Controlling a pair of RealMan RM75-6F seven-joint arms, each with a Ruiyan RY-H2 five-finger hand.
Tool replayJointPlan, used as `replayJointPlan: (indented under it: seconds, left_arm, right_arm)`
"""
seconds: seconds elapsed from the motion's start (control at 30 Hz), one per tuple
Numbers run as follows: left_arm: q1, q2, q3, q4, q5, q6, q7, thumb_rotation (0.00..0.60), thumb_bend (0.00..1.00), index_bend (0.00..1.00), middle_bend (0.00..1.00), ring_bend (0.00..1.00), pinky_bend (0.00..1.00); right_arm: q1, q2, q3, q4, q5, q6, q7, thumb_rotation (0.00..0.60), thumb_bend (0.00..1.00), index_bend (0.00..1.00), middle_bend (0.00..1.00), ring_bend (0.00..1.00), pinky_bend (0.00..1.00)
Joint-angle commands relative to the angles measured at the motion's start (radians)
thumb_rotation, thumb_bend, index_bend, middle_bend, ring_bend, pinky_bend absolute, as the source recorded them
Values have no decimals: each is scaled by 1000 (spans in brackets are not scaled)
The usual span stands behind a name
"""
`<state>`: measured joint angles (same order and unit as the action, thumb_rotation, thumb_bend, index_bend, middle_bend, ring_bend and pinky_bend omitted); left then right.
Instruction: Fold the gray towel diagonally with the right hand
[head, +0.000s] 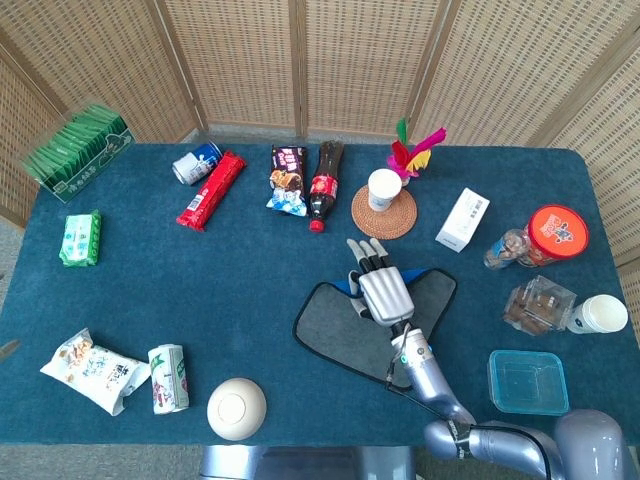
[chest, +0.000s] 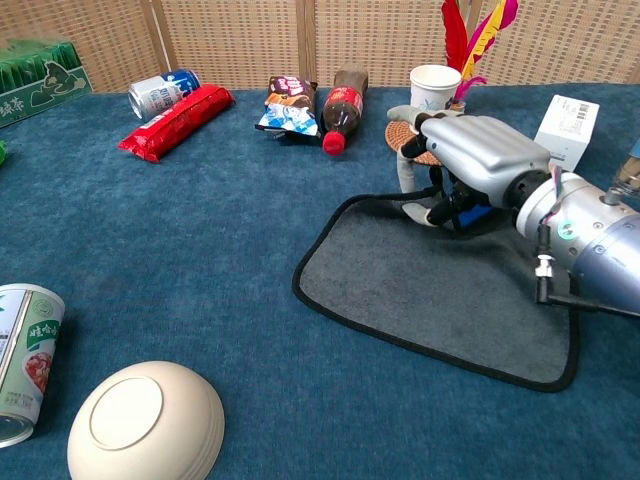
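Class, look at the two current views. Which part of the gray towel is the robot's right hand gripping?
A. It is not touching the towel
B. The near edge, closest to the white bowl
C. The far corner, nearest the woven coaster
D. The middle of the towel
C: the right hand pinches the gray towel at its far corner, lifted beside the woven coaster.

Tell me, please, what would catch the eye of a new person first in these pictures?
First comes the silver right hand, resting on the far edge of the gray towel, which lies on the blue table a little right of the middle. Next come the bright feathers behind the paper cup on its woven coaster, at the far side. The white bowl, turned upside down, lies near the front edge.
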<state>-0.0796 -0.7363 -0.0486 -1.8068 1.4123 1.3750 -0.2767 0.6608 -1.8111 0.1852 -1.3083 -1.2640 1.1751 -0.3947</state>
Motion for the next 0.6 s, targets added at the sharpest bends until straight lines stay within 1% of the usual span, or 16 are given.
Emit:
replayJointPlan:
  seconds: [0.03,0.33,0.6]
  left_arm:
    - [0,0,0,0,-1,0,-2,600,243,178,0,0,0]
    - [-4,0,1,-1,0,-6,2,600,242,178,0,0,0]
    - [-3,1,1,-1,-1,-6,-2,600,242,178,0,0,0]
  right_arm:
    - [-15,25,-13,-54,15,-7,-34,600,435,651,0,0,0]
    - [-29,65,-39,-139,27,-31,-77,600,440,655,0,0,0]
    - [-29,110,-74,-176,38,-78,-125,600,441,660,0,0,0]
